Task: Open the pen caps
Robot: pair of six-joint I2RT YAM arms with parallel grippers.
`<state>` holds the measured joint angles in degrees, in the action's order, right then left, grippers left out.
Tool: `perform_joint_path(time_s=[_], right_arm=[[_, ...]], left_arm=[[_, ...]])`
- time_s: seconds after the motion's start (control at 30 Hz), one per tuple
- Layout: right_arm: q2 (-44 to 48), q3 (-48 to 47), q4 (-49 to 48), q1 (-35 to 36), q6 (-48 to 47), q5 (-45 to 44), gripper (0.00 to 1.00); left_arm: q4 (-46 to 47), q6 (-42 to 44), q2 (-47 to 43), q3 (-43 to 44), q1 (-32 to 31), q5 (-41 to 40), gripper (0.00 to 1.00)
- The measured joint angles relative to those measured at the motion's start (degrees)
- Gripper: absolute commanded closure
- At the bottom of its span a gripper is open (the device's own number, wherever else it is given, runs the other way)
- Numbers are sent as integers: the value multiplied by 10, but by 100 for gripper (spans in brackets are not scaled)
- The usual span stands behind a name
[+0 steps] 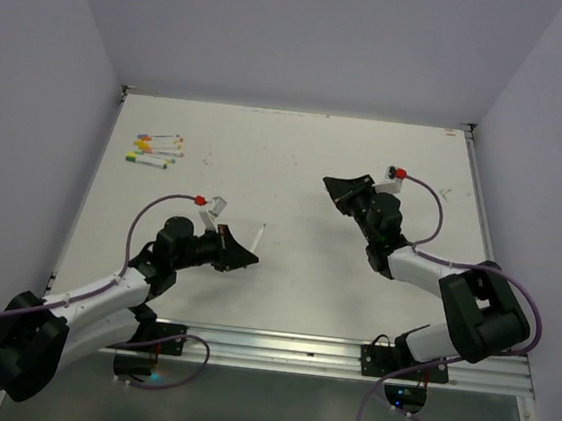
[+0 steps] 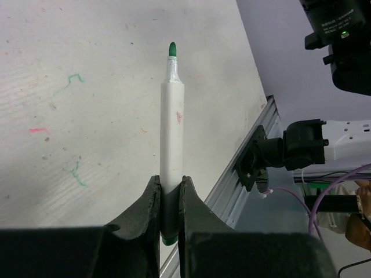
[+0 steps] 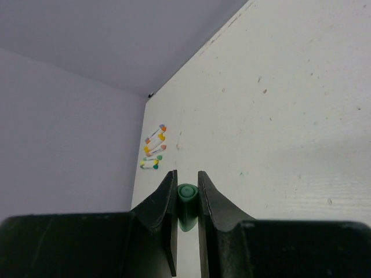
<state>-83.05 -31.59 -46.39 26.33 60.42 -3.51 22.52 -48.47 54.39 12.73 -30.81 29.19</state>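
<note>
I'm watching the left gripper (image 2: pixel 169 186) clamping a green pen (image 2: pixel 172 127) by its rear end. The jaws are pressing on both sides of the white barrel, and the bare green tip is pointing away from the fingers, out over the table (image 2: pixel 87 145). In the top view the pen is sticking out beyond that gripper toward the middle of the table, uncapped.

The right gripper (image 3: pixel 186 177) is squeezing the green cap (image 3: pixel 186 201) between its fingers, and it is hovering over the far right half of the table, well apart from the pen.

The other pens (image 1: pixel 156 150) are lying in a loose cluster near the far-left corner, their coloured ends showing: orange, yellow, green, blue. Faint green and pink ink scribbles (image 2: pixel 72 79) are marking the surface beside the left gripper.
</note>
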Motion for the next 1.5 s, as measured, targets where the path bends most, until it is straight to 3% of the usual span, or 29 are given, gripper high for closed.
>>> perform_joint_path(time_s=[0.23,0.47,0.6,0.77,0.97,1.13,1.5], right_arm=[[36,0,73,13,-19,22,100],[161,24,237,15,-60,14,100],[180,19,335,15,-92,13,100],[146,-3,442,15,-126,17,100],[125,2,464,23,-127,33,100],[52,-33,500,51,-143,31,100],[-97,-159,547,137,-169,-12,100]], left_arm=[[-92,49,17,41,0,-37,100],[-130,87,85,110,0,-78,100],[-138,93,145,148,0,-97,100],[-134,92,179,152,0,-112,100],[-134,104,241,194,0,-110,100],[-122,101,279,216,0,-107,100],[-115,-19,193,99,-30,-222,100]])
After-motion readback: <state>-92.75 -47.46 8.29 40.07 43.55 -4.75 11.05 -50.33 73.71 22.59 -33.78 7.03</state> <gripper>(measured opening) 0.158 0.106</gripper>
